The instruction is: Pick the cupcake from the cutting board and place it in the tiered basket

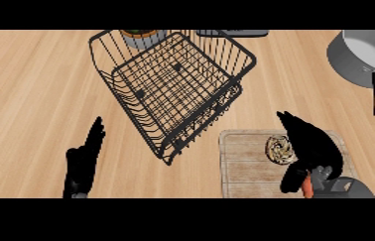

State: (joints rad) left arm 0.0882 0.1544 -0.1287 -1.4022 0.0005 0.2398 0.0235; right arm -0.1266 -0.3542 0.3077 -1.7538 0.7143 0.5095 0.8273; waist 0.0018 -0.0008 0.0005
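Single head view, steeply down onto counter [44, 86]

The worktop [44, 86] is light wood with a fine straight grain and a matt finish. The tiered basket [135, 113] is thin black metal wire, smooth and slightly glossy. The cutting board [245, 165] looks like pale, greyish planked wood, rougher and duller than the worktop. The cupcake [278, 150] has a swirled, creamy top. The pan [355, 56] is smooth grey metal. Both hands, left [81, 168] and right [315, 146], are matt black.
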